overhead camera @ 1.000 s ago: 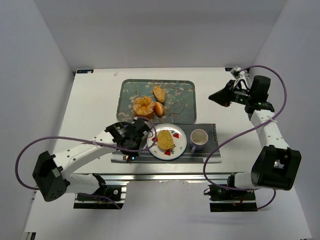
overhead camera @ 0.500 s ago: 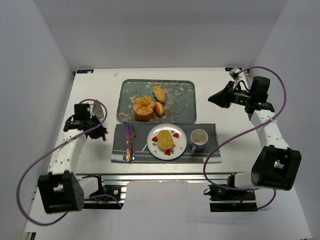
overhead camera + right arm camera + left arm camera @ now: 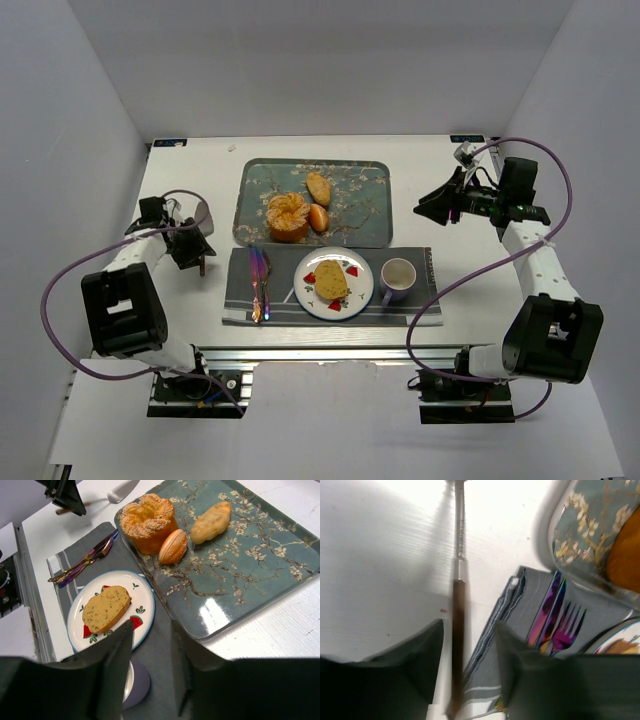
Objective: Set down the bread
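The bread [image 3: 331, 280] lies flat in the middle of the watermelon-patterned plate [image 3: 301, 291], which sits on the grey placemat [image 3: 415, 300] at the near side of the tabletop [image 3: 190, 170]. Nothing of mine touches it, so I judge the placing done. My left gripper [image 3: 190, 250] is well off to the left, its jaws parted wider than the handle of the spatula [image 3: 458, 610] lying between them. I don't seem to be pinching it, though that view is blurred. My right gripper [image 3: 425, 206] hangs at the far right, open and empty. What's left, I think, is only parking both arms.
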